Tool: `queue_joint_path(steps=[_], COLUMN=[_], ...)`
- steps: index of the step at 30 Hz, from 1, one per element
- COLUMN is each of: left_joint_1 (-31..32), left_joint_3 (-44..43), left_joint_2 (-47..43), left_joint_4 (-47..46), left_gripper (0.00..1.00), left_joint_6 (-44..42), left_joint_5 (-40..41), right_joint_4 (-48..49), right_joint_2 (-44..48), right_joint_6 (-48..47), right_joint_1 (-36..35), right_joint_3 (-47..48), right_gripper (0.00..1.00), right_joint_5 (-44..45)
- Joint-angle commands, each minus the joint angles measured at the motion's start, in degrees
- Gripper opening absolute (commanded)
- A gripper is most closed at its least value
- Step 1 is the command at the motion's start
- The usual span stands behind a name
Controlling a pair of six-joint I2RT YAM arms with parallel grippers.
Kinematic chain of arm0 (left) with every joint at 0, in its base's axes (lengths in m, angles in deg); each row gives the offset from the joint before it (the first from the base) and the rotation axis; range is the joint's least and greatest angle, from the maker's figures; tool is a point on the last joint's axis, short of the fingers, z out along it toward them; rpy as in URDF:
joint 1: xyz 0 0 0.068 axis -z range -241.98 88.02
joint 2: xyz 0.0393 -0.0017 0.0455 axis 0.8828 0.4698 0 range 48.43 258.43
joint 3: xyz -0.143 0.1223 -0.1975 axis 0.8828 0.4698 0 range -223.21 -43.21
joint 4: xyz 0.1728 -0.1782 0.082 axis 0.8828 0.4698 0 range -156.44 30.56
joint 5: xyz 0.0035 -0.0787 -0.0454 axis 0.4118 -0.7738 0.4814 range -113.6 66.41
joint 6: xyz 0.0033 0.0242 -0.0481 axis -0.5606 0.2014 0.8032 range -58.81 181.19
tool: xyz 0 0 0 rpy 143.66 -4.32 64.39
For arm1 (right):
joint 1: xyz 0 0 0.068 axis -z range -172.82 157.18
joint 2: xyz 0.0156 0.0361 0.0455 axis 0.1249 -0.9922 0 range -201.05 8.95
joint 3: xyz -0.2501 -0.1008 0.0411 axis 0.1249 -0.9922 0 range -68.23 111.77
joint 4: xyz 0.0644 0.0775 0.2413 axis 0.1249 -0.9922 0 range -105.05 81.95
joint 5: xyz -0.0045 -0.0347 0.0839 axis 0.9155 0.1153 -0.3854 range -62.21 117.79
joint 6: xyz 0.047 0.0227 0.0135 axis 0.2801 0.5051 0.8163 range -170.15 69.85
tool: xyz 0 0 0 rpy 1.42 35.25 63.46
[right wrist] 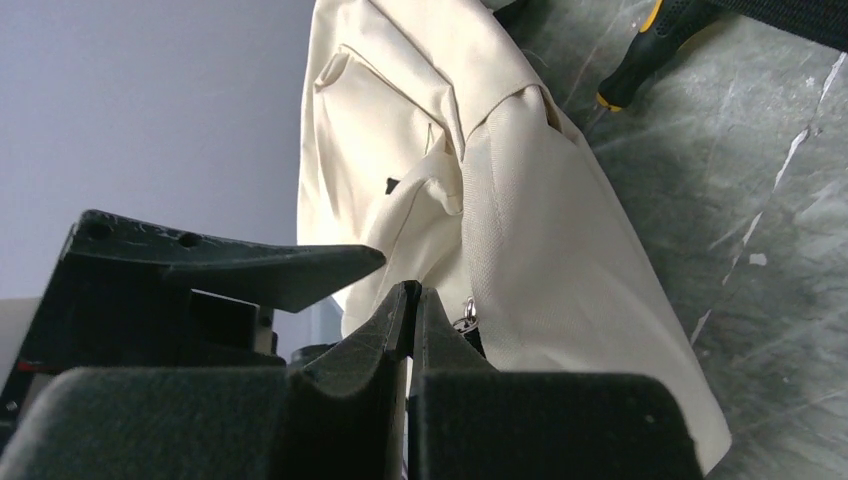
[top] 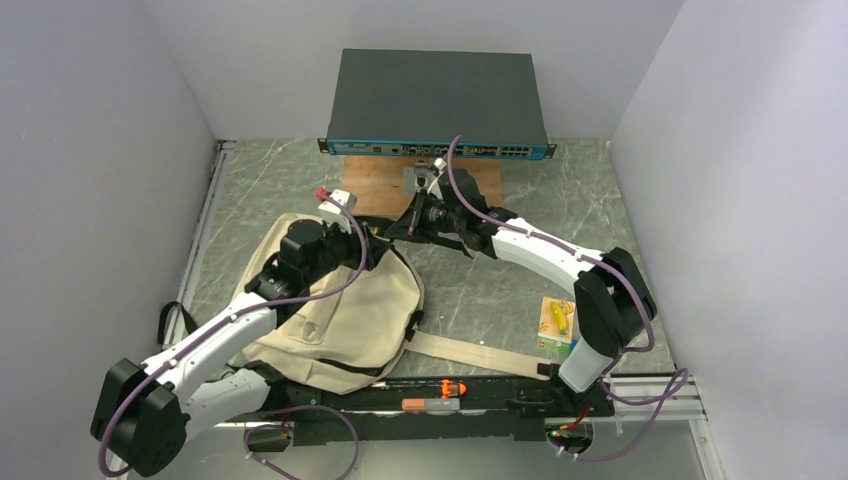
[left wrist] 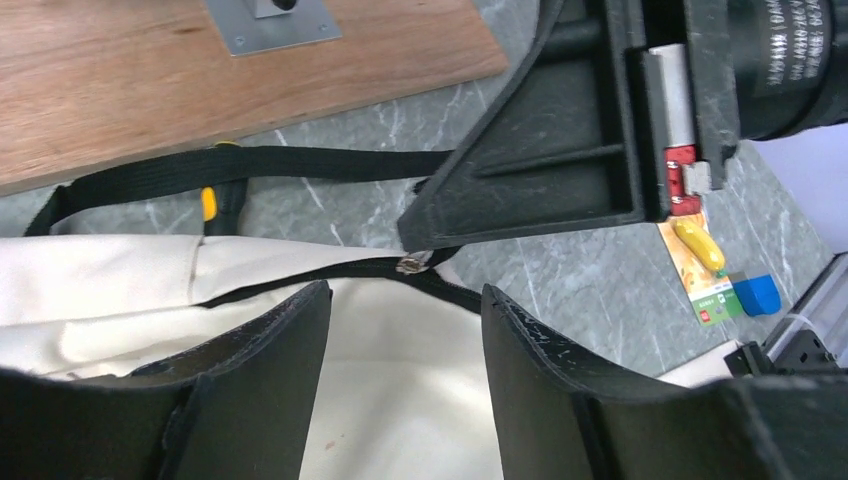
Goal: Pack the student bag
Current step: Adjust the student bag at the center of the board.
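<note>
The student bag (top: 345,320), beige canvas with black trim, lies flat at the front left; its strap (top: 480,352) trails right. My left gripper (top: 375,250) hovers over the bag's top right corner. In the left wrist view it (left wrist: 405,295) stands open above cream fabric crossed by a black strip with a metal pull, nothing gripped between its fingers. My right gripper (top: 395,235) comes in from the right, and its tip meets the metal zipper pull (left wrist: 410,263). In the right wrist view the right gripper (right wrist: 412,292) is shut, the pull ring (right wrist: 468,318) just beside its tip; whether anything is pinched is hidden.
A dark network switch (top: 437,100) stands at the back, a wooden board (top: 470,185) in front of it. A yellow-and-black tool handle (left wrist: 210,203) lies under the bag's black handle (left wrist: 250,165). A small printed box (top: 557,325) sits right. An orange item (top: 452,387) rests on the front rail.
</note>
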Motion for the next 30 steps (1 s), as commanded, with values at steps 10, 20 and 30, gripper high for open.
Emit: queue_joint_path(steps=[10,20,30], left_joint_1=[6.07,6.39,4.39], left_joint_3=[-0.83,-2.53,-0.61], left_joint_2=[8.27,11.59,9.91], left_joint_4=[-13.19,-13.64,-10.02], left_gripper=[0.57,0.0,0.0], left_joint_6=[-6.29,-3.89,2.1], left_joint_5=[6.87,11.7,6.27], right_joint_4=[2.74,-1.33,-1.98], right_joint_2=[0.83,0.41,18.03], right_joint_6=[7.86,1.15,-28.53], right_joint_1=[-0.37,-1.31,3.8], right_joint_3=[3.88,3.79,-13.9], right_gripper=[0.0,0.28,0.82], right_joint_5=[0.47,-0.07,4.32])
